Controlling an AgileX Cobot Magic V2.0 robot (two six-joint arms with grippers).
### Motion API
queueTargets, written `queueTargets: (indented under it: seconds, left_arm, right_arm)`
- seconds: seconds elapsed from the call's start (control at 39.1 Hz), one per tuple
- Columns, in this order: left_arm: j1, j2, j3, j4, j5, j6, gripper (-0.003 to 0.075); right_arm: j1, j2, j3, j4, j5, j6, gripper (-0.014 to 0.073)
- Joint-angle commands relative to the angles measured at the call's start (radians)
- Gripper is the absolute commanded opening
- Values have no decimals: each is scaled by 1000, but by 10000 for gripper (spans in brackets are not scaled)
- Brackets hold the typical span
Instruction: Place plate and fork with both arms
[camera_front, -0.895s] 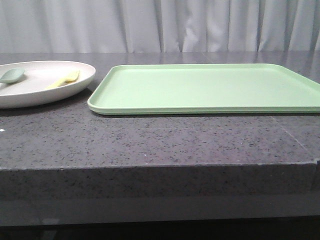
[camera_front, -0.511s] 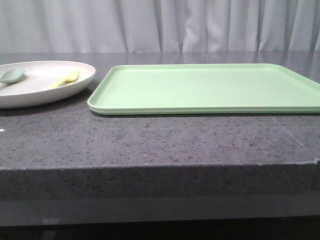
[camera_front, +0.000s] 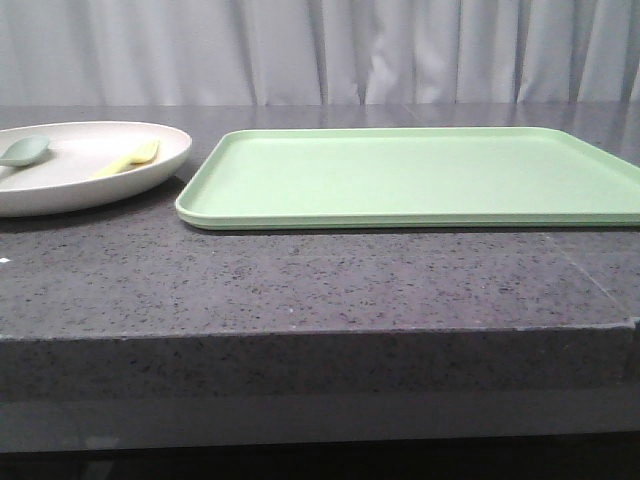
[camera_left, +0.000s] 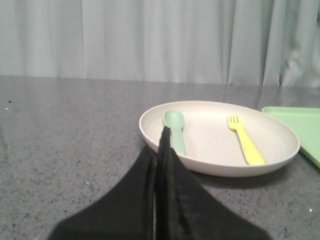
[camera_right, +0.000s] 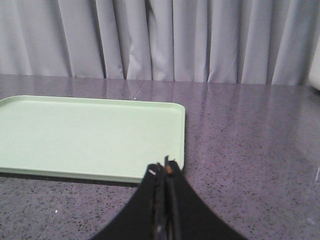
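Front view showed neither hand. The large round off-white matte plate (camera_front: 85, 165) sat on the dark speckled stone table (camera_front: 300, 280), just beside the flat rectangular light-green tray (camera_front: 415, 175). In the plate lay the small pale-yellow plastic fork (camera_front: 128, 160) and a grey-green spoon (camera_front: 24, 151), apart from each other. Pale pleated curtains (camera_front: 330, 50) closed off the room behind the table.

Left wrist view had the left hand (camera_left: 162, 150) with its dark fingers pressed together, holding nothing, just short of the plate (camera_left: 280, 132) rim. The spoon (camera_left: 175, 127) lay straight ahead of the fingertips, and the fork (camera_left: 245, 142) lay beyond it toward the tray (camera_left: 300, 125) side. As a judgement, the reach had hardly begun. To do it well, this hand would need to open before meeting the rim, then grip the rim low and level so that the loose cutlery did not slide.

Right wrist view had the right hand (camera_right: 165, 172) likewise closed tight and empty, hovering at the near corner of the tray (camera_right: 90, 135). The tray's flat bed lay ahead of the fingers, and the bare, faintly glossy table (camera_right: 250, 145) stretched away beside it toward the curtains (camera_right: 200, 40).
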Motion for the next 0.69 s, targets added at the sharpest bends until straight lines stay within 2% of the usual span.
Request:
queueTargets:
  seconds: [0.0,0.15,0.33,0.54,0.66]
  left_arm:
    - [-11,-21,-39,-7,-115,-5,-18]
    - [-11,-15,-154,-7,-62,-5,-18]
    - [-11,53,-369,-7,128,-5,-18]
    - [-11,257,-622,0,338,-5,-18]
    - [-11,361,-655,0,375,-5,-18]
  right_arm:
    - [-2,-17,-54,9,-79,-6,-103]
    - [-2,-17,-173,9,27,-6,-103]
    - [-2,27,-364,8,208,-6,-103]
    - [-2,216,-551,8,372,-6,-103]
    - [-2,345,-602,8,369,-6,-103]
